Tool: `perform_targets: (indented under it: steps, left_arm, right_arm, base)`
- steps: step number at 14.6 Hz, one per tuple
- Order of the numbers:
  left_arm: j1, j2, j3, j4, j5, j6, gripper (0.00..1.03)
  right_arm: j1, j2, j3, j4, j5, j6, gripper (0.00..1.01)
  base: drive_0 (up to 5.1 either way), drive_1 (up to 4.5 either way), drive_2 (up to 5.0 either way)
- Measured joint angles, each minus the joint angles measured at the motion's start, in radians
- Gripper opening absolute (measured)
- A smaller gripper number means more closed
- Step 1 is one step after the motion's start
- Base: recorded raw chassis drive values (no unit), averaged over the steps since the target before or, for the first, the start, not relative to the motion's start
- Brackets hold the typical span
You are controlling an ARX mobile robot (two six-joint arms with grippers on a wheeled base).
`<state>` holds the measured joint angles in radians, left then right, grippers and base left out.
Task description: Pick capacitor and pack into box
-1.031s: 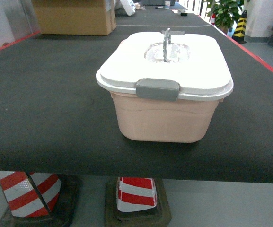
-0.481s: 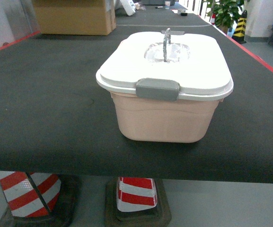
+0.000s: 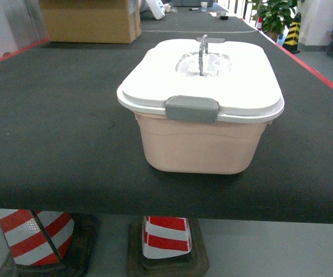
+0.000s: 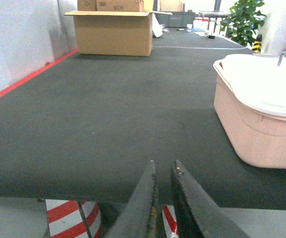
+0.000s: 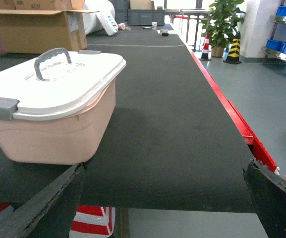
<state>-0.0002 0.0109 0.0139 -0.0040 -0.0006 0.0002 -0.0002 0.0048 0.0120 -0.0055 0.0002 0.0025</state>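
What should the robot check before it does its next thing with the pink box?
1. Box stands flat on the black table: ok.
2. Lid off so parts can go in: not ok, it is on, with the front latch down.
3. Capacitor in sight: not ok, none shows in any view.
4. Left gripper ready to grab: not ok, fingers nearly together, holding nothing.
5. Right gripper ready: ok, fingers wide apart and empty.
6. Handle reachable: ok, upright, nothing near it.

text: "#CH" | on: cardboard carton (image 4: pixel 114 29) | other text: none legible
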Motion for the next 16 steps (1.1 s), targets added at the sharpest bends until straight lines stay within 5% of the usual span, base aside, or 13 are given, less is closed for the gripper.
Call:
perform_targets:
  steps: [2, 8, 16]
  left_arm:
    - [0.0, 0.0, 0.0, 0.0, 0.0, 0.0, 0.38]
    - [0.0, 0.0, 0.0, 0.0, 0.0, 0.0, 0.97]
    - [0.0, 0.0, 0.0, 0.0, 0.0, 0.0, 0.98]
  right_arm:
    - [0.0, 0.0, 0.0, 0.0, 0.0, 0.0, 0.98]
    - [0.0, 0.0, 0.0, 0.0, 0.0, 0.0, 0.98]
    - [0.0, 0.0, 0.0, 0.0, 0.0, 0.0, 0.98]
  base:
    - [0.0, 0.0, 0.0]
    - [0.0, 0.0, 0.0]
    - [0.0, 0.0, 0.0]
